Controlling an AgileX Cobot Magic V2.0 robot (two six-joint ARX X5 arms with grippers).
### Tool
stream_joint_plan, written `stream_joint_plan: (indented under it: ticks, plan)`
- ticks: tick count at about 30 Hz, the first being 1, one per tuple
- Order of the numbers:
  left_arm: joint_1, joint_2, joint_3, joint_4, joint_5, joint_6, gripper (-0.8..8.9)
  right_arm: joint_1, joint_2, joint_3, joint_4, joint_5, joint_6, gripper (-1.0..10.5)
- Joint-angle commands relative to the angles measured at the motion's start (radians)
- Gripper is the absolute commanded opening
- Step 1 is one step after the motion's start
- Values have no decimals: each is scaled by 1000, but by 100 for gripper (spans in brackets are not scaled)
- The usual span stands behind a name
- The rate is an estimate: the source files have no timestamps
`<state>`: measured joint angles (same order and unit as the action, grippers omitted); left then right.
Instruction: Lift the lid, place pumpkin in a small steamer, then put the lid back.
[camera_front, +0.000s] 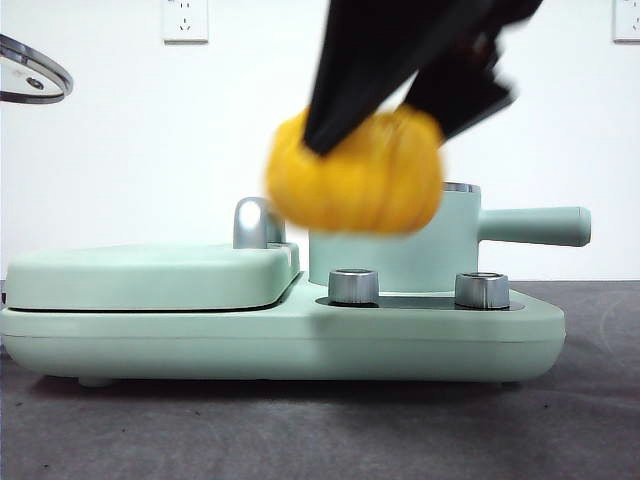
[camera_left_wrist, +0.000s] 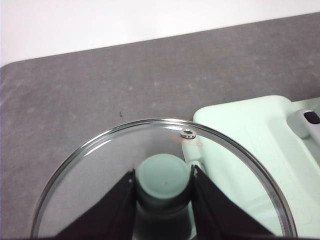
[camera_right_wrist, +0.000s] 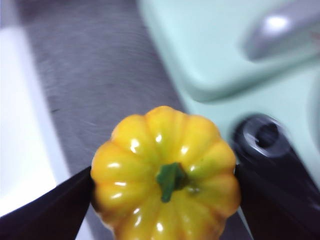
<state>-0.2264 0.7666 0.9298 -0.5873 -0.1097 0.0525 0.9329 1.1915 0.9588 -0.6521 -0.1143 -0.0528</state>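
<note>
Holding the pumpkin tight between its two black jaws, the right gripper is hanging in the air in front of the steamer. The pumpkin is looking blurry in the front view, and it is hiding part of the pot. Its green stem is pointing up at the wrist camera. The steamer is sitting on the mint-green cooker, with its long handle sticking out to the side and two shiny knobs just in front of it. The left gripper is squeezing the green knob of the lid, holding it up over the gray table beside the cooker's flat cover. In the front view, only the lid's rim is peeking in at the top corner.
</note>
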Motion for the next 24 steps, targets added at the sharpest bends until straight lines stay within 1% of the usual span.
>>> stream_joint_plan:
  ticks: [1, 3, 6, 10, 14, 16, 20, 24]
  plan:
    - [0, -1, 14, 42, -4, 6, 12, -31, 10, 108, -156, 21, 118, 409]
    - [0, -1, 14, 42, -4, 6, 12, -68, 10, 177, -243, 21, 142, 409]
    - [0, -1, 14, 42, -4, 6, 12, -129, 11, 270, -318, 17, 179, 408]
    - [0, -1, 14, 42, -4, 6, 12, -222, 31, 384, -364, 17, 179, 408]
    - [0, -1, 14, 42, -4, 6, 12, -301, 99, 490, -367, 16, 164, 408]
    - [0, -1, 14, 42, -4, 6, 12, -331, 147, 540, -366, 16, 144, 408]
    - [0, -1, 14, 42, -4, 6, 12, -371, 260, 632, -364, 13, 98, 408]
    - [0, -1, 14, 42, -4, 6, 12, -393, 379, 699, -318, 13, 58, 408]
